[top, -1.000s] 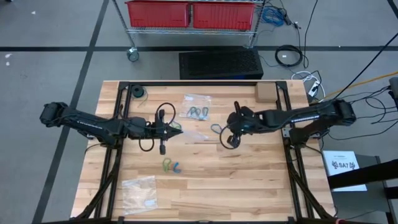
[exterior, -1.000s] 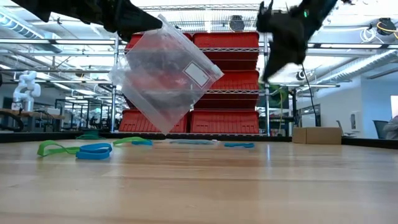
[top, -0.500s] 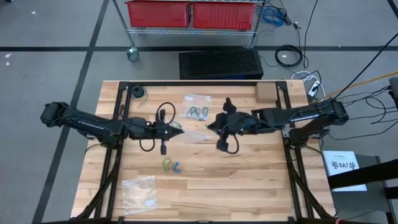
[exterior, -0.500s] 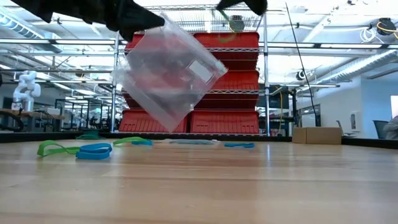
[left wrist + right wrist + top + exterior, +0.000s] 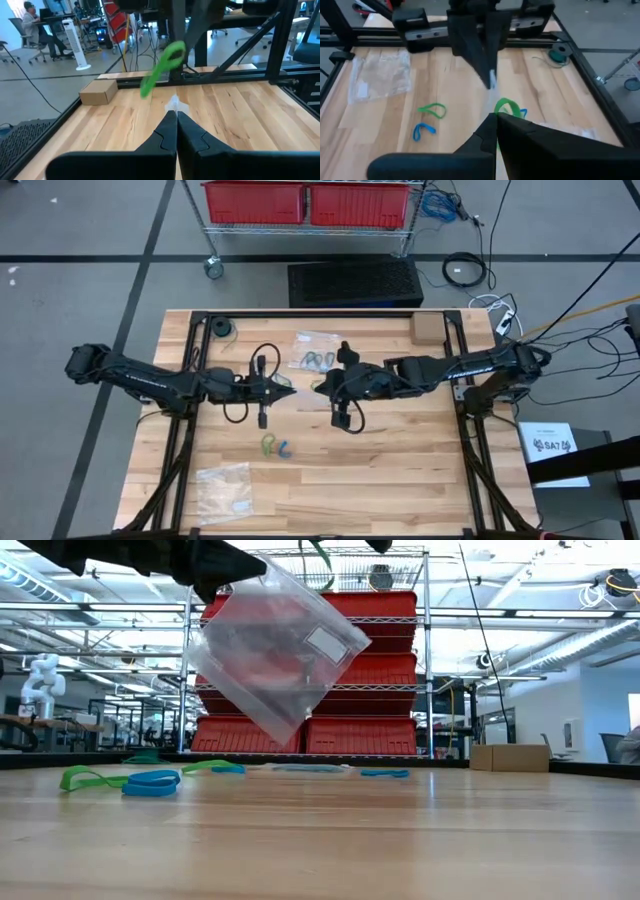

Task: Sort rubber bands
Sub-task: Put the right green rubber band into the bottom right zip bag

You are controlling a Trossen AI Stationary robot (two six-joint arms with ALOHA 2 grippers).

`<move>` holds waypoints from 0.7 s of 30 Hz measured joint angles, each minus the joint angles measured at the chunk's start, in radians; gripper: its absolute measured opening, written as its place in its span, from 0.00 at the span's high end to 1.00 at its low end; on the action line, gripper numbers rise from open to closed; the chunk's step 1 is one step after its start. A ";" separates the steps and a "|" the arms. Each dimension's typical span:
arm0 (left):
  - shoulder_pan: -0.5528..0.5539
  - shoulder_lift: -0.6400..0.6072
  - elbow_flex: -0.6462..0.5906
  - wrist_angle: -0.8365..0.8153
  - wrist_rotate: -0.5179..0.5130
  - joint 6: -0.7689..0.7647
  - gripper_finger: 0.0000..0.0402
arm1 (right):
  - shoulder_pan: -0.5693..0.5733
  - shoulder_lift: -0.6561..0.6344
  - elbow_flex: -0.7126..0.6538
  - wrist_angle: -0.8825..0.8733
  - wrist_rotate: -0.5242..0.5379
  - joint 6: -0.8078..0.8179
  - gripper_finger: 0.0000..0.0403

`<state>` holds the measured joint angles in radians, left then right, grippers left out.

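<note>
With the left gripper (image 5: 290, 391) clamped on a clear bag (image 5: 280, 655) above the table's (image 5: 400, 480) middle, the right gripper (image 5: 318, 386) pinches a green rubber band (image 5: 162, 67) at its mouth, which may miss the narrow opening and drop.

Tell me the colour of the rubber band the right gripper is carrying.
Green. The thin green rubber band hanging from the right gripper shows best in the left wrist view.

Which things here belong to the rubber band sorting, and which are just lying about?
Job: green rubber band in the right end effector; clear bag in the left end effector; loose bands.
Lying about: cardboard box; small spool.
</note>
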<state>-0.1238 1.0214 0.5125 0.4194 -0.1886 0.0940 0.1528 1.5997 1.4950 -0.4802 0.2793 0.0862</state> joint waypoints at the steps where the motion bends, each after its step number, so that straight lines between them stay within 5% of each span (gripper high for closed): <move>1: 0.001 0.000 0.000 0.001 0.000 0.000 1.00 | 0.000 0.004 0.000 0.001 -0.005 0.003 1.00; 21: 0.000 0.000 0.000 0.007 0.000 0.018 1.00 | 0.023 0.010 0.075 -0.033 -0.028 0.057 1.00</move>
<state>-0.1234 1.0214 0.5125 0.4259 -0.1883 0.1123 0.1761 1.6100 1.5701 -0.5128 0.2518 0.1430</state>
